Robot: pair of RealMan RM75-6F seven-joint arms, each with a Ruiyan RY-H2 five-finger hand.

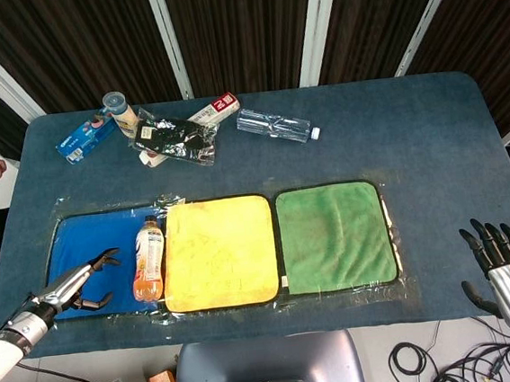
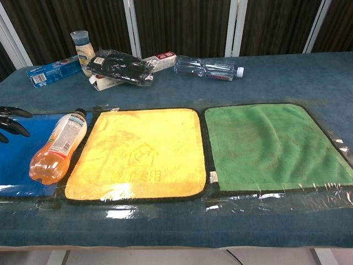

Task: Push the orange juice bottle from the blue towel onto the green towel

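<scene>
- Head view: the clear plastic bottle of orange juice with a white label lies on its side along the right edge of the square blue towel, cap pointing to the far side of the table. It touches or just overlaps the left edge of the square yellow towel.
- Beyond the yellow towel, further from the bottle, lies the square green towel, the target.
- The left hand, a dark metal one, hovers over the blue towel just beside the bottle; its fingers are spread and curved, holding nothing and apparently not touching the bottle.
- The right hand sits well apart from the bottle, past the green towel off the table's near corner, fingers apart and empty.
- Chest view: the bottle looks nearly full, so I judge it moderately heavy, stiff-walled and smooth. Lying down, it should roll sideways readily, though the plush cloth and towel seams may snag it.
- A push is best placed on the long side facing the left hand, near the labelled middle, so that neither end swings ahead.
- Only the dark fingertips of the left hand show at the frame's edge, beside the bottle over the blue towel.
- The right hand is not seen here.
</scene>
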